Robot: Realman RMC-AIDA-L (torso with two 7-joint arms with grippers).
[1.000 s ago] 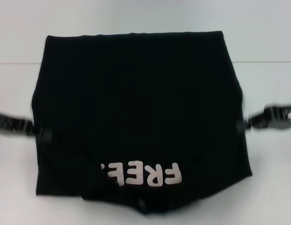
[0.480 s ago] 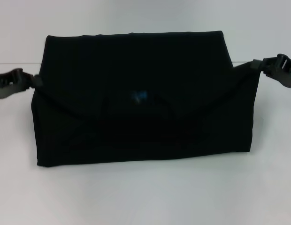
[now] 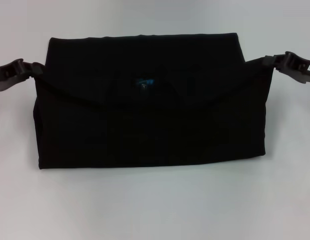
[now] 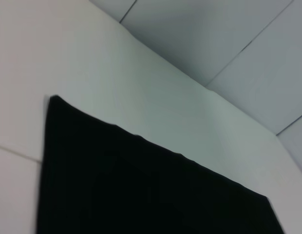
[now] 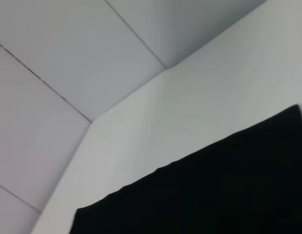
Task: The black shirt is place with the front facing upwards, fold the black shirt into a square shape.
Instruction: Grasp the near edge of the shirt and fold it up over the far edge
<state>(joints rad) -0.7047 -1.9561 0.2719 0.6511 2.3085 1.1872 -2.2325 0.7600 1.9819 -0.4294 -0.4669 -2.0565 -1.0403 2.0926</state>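
Now | black shirt half-folded | left hand, right hand gripping corners

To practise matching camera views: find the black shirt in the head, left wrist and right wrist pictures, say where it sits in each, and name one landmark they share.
Head view: the black shirt fills the middle, folded, between the left gripper and the right gripper.
Left wrist view: it covers the lower part of the picture.
Right wrist view: it covers the lower right part.
Shared landmark: the white table around the shirt.
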